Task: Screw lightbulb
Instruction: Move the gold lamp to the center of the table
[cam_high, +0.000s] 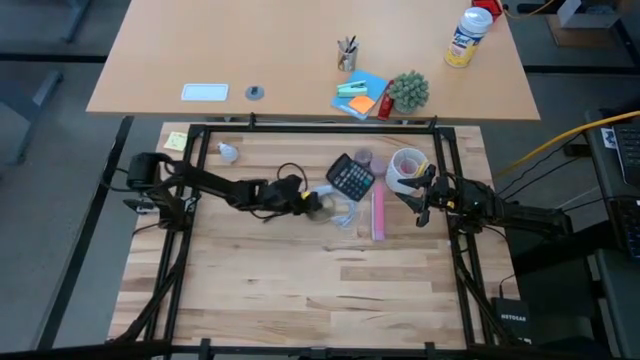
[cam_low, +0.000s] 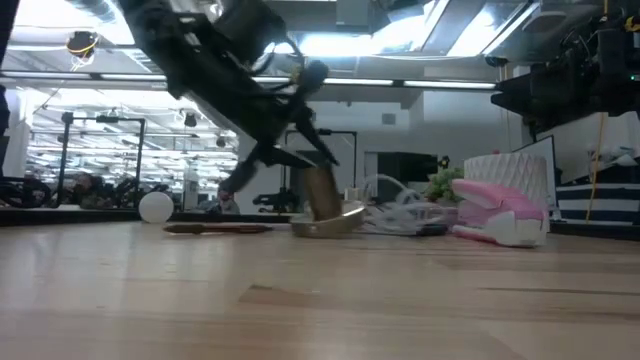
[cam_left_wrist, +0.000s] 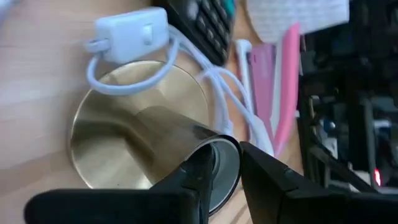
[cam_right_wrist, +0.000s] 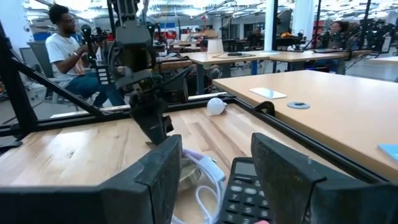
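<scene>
The lightbulb (cam_high: 228, 152), small and frosted white, lies on the table at the far left, and no gripper touches it; it also shows in the low view (cam_low: 155, 207) and the right wrist view (cam_right_wrist: 214, 106). A brass lamp holder (cam_left_wrist: 106, 130) with a round foot and an open socket tube is at mid-table, its white cord with a switch (cam_left_wrist: 134, 34) looped beside it. My left gripper (cam_high: 312, 200) is at the socket's mouth, its fingers nearly together. At the right edge my right gripper (cam_right_wrist: 214, 186) waits open, holding nothing. My left gripper has the rim of the brass socket's open mouth (cam_left_wrist: 231, 155) between its fingers, one finger in front of the opening (cam_left_wrist: 199, 177) and one outside the wall (cam_left_wrist: 267, 177). It comes in slanting down from the table's left. The holder's round foot (cam_low: 325, 226) is tilted, its right side off the table.
A black calculator (cam_high: 350, 178), a pink stapler (cam_high: 378, 213) and a white roll (cam_high: 405, 165) crowd the area just right of the holder. Black frame rails (cam_high: 320, 127) border the work area. A wide stretch of bare wood lies toward the near edge. A person (cam_right_wrist: 62, 50) sits beyond the table.
</scene>
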